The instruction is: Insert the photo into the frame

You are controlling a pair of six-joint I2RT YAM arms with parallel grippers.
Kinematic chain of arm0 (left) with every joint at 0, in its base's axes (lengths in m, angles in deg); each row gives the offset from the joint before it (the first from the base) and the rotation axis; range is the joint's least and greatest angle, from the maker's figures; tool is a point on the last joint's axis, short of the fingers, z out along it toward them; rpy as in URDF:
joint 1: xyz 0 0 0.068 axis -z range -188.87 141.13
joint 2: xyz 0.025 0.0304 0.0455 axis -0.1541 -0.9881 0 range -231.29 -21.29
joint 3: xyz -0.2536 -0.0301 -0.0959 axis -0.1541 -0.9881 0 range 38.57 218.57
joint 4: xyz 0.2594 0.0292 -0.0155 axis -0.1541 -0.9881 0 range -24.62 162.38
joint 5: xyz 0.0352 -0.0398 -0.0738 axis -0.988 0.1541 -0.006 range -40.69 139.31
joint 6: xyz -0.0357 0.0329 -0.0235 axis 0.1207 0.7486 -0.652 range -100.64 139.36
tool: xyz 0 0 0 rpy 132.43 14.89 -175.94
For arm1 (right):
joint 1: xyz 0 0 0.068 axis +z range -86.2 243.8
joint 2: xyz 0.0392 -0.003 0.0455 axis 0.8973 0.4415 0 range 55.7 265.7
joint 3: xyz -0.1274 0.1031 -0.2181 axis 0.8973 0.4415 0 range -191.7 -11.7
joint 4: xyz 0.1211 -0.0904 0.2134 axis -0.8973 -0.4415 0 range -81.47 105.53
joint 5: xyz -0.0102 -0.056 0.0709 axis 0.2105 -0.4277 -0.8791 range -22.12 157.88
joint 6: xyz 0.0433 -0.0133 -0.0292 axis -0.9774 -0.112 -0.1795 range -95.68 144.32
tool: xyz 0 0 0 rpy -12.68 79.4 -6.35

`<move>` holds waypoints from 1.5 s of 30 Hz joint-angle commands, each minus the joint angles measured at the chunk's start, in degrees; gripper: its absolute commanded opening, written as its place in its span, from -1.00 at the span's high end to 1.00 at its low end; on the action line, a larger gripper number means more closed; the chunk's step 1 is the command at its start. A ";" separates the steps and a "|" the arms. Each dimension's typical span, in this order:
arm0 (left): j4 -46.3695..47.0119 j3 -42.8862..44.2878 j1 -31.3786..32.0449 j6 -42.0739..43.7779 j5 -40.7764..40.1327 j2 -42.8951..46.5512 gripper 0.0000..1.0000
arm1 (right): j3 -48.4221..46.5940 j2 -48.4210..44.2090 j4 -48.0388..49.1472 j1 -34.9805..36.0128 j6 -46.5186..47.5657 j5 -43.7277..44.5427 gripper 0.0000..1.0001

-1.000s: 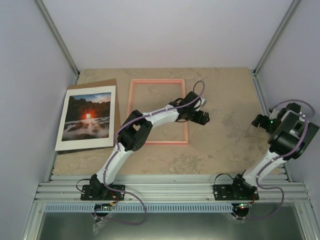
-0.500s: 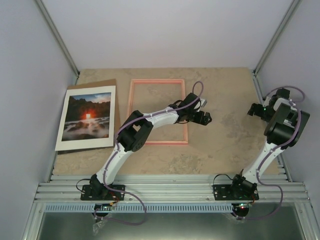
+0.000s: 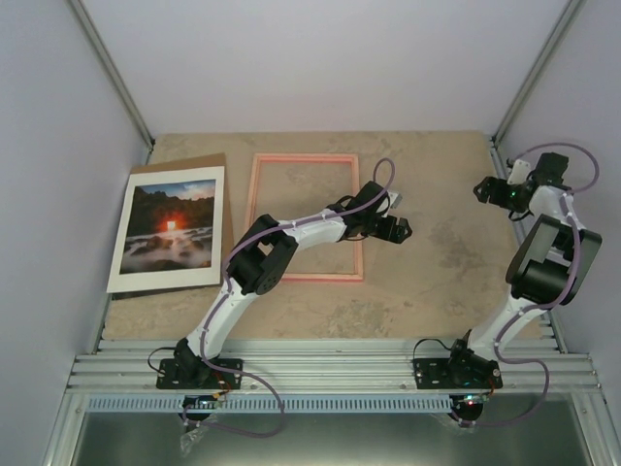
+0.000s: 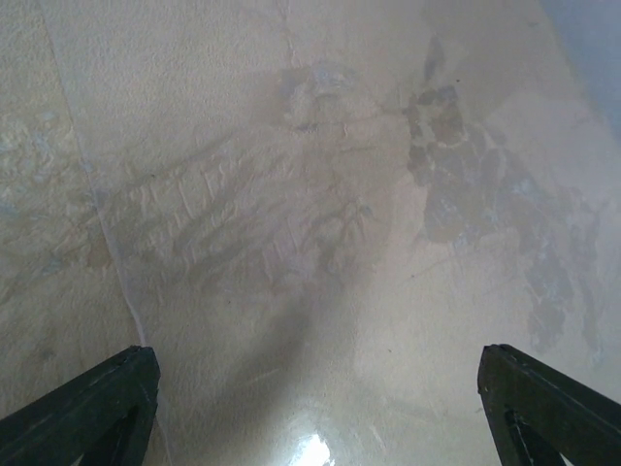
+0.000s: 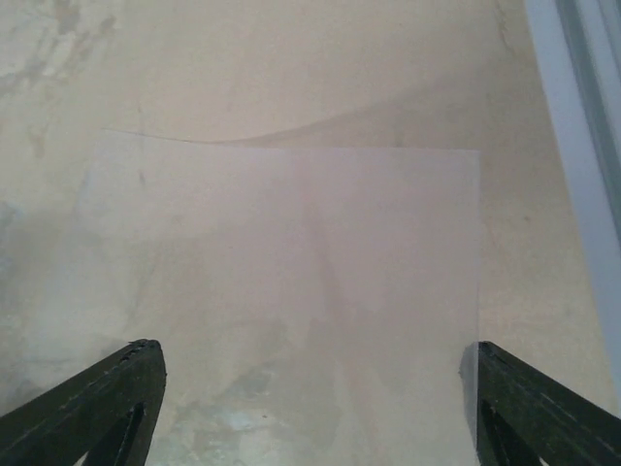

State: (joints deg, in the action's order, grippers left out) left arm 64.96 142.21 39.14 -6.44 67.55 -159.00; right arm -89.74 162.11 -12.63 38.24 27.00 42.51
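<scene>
- Overhead view, left: the photo (image 3: 167,228) lies picture side up on the bench (image 3: 437,272), partly covering a brown backing board (image 3: 199,161) whose far edge shows above it
- Overhead view, centre: the frame (image 3: 254,214) lies flat, just to the right of the photo and apart from it; the bench surface shows through its opening
- The left arm reaches from the lower left of the overhead view across the lower left corner of the frame; the left tool (image 3: 396,229) lies just right of the frame's right rail, above bare bench
- Left wrist view: the left tool (image 4: 312,364) is spread wide, its two dark fingertips (image 4: 107,398) sit at the lower corners, and only mottled bench lies between them; it grips nothing
- Overhead view, upper right: the right tool (image 3: 485,189) is near the bench's right edge, well apart from photo and frame
- Right wrist view: the right tool (image 5: 315,364) is likewise spread wide and grips nothing; a pale translucent sheet (image 5: 291,282) lies flat on the bench, filling the centre of the view and running down between the fingertips (image 5: 112,403)
</scene>
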 commanded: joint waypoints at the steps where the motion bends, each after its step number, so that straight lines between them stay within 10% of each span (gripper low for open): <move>1: -1.75 -2.52 0.47 -1.31 1.74 -0.71 -0.85 | 1.23 0.01 0.26 -0.52 -1.70 -8.87 -0.62; 31: 4.50 -2.18 -0.80 -0.97 6.32 2.13 -0.90 | 2.06 -4.42 -3.16 -5.82 9.30 -13.89 0.98; 45: -2.32 -0.11 -7.50 15.32 8.76 16.88 -0.99 | -7.53 -25.85 -15.09 -6.61 33.52 -28.39 0.99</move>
State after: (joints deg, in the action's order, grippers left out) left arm 65.70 140.72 33.22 0.49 74.80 -149.17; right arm -94.18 144.82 -25.31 31.84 50.74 22.36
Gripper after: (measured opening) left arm 0.994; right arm 0.022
